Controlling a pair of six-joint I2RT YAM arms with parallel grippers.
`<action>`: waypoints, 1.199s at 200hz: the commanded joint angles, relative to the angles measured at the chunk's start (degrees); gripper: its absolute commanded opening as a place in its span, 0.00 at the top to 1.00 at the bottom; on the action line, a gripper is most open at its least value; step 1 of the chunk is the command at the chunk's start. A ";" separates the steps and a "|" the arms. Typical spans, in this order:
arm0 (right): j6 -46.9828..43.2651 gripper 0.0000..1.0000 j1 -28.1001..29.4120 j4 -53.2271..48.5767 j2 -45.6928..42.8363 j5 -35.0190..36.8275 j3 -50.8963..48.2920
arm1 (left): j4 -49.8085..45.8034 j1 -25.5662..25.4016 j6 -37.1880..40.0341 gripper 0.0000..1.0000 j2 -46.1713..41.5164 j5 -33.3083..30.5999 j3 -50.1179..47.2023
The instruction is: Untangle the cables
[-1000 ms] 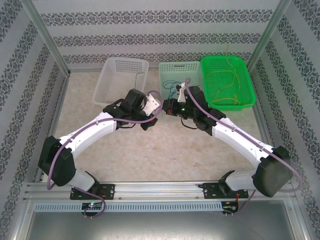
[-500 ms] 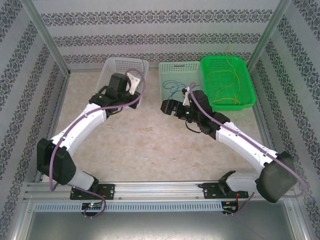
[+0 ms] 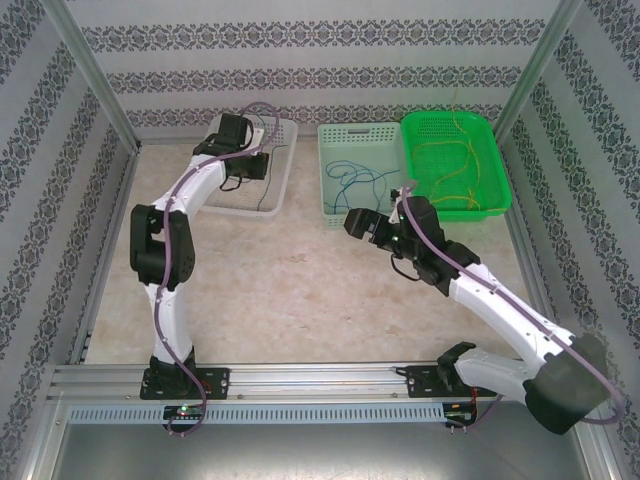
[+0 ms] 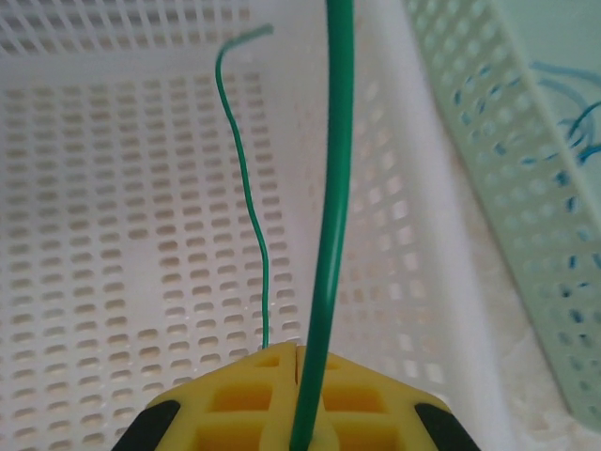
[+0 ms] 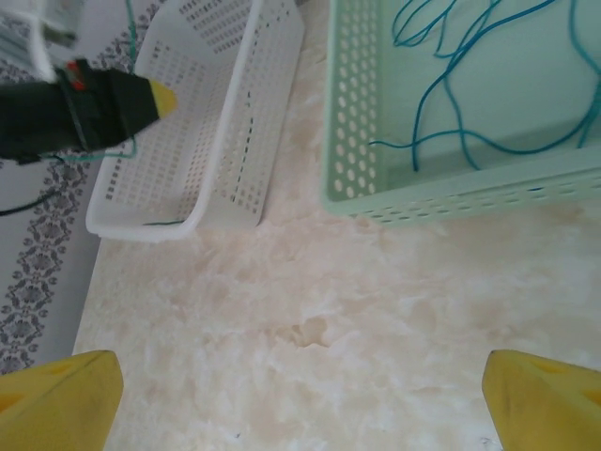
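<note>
Two claws: left claw clamped on one dark-green cable over white basket; right claw spread wide, empty.

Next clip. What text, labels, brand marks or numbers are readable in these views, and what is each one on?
No text can be read anywhere.
The white basket, pale green basket and bright green basket carry no print.
The wallpaper shows ornament, no letters.
The left gripper, shut on the green cable, bears no marking that can be made out.
</note>
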 commanded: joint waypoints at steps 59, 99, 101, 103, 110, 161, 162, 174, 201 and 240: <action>2.52 0.02 -1.93 -1.04 -5.52 3.39 -4.16 | -3.49 2.40 -0.22 1.00 8.95 13.95 10.14; 3.01 0.02 -1.92 -0.82 -4.88 2.80 -3.99 | 4.62 2.31 -2.37 1.00 2.50 14.16 -3.41; 3.00 0.02 -1.92 -0.83 -4.79 2.76 -3.98 | 5.02 2.31 -2.47 1.00 2.10 14.12 -4.13; 3.04 0.02 -1.92 -0.75 -4.74 2.75 -3.98 | 5.52 2.31 -2.52 1.00 1.76 14.05 -4.78; 3.06 0.02 -1.93 -0.57 -4.53 2.75 -3.98 | 6.41 2.31 -2.59 1.00 0.61 13.86 -6.68; 3.45 0.02 -1.92 0.42 -2.00 0.46 -3.07 | 6.52 2.31 -2.39 1.00 1.17 15.07 -9.03; 3.47 0.02 -1.92 0.41 -1.93 0.37 -3.04 | 6.51 2.31 -2.40 1.00 1.25 15.07 -8.96; 3.41 0.02 -1.92 0.14 -1.90 0.18 -2.92 | 6.12 2.31 -2.79 1.00 1.80 15.13 -8.14; 2.91 0.02 -1.92 -0.63 -2.81 1.93 -3.70 | 5.54 2.31 -3.23 0.73 1.23 13.67 -7.26; 0.94 0.02 -1.92 -1.79 -4.00 5.69 -5.01 | 6.79 2.31 -3.35 0.14 -2.39 10.21 -8.72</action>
